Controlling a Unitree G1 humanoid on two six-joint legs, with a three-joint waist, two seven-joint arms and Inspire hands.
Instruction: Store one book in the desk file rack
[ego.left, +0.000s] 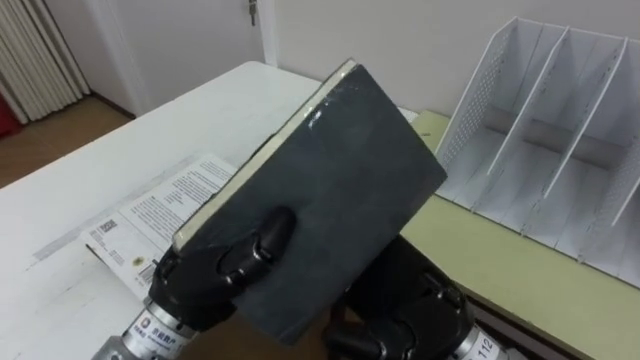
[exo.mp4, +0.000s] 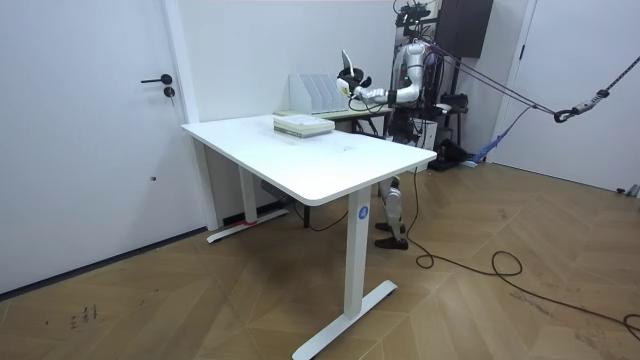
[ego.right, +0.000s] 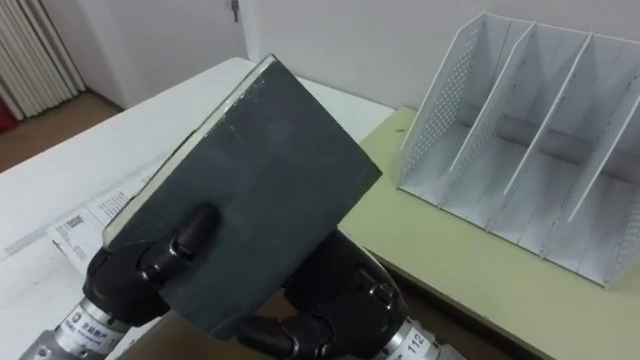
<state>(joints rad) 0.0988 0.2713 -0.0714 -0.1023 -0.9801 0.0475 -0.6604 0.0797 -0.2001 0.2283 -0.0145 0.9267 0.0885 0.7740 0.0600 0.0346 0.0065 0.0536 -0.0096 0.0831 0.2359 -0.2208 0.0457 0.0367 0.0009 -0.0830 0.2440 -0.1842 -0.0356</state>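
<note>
Stack of books on the white table (ego.left: 60, 170), your left hand (ego.left: 215, 270) clamped on the dark book (ego.left: 340, 190), raised and tilted, your right hand (ego.left: 400, 315) beneath it, grip unclear, file rack (ego.left: 560, 130) on the green desk (ego.left: 500, 270).

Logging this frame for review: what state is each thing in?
Dark grey rectangular book: lifted, tilted, not yet in the rack.
Left hand: shut on the book, thumb over its cover.
Right hand: beneath the book.
White perforated metal file rack: upright, compartments empty.
Stack of books with a printed cover on top: lying on the white table.
</note>
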